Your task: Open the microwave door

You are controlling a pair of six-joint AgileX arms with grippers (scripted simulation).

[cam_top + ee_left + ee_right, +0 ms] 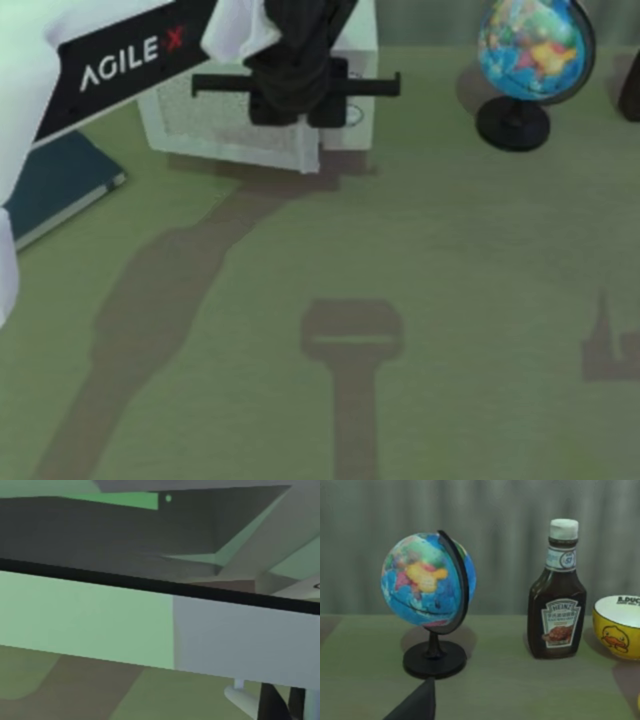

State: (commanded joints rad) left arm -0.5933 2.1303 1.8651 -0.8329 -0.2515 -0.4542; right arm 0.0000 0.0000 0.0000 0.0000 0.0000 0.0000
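Note:
The off-white microwave (355,45) stands at the table's back, left of centre. Its door (225,125), with a speckled grey mesh window, is swung a little outward. My left arm reaches over it, and my left gripper (298,110) hangs at the door's free edge. In the left wrist view the door's (240,635) pale edge runs across, with the dark cavity (125,535) behind it. My left gripper (286,705) is shut on the door's white handle bar (240,695). My right gripper (420,705) is parked away from the microwave, facing the globe.
A globe (530,45) on a black stand sits at the back right. A teal book (60,185) lies at the left edge. The right wrist view shows the globe (427,580), a brown sauce bottle (557,605) and a yellow bowl (619,627).

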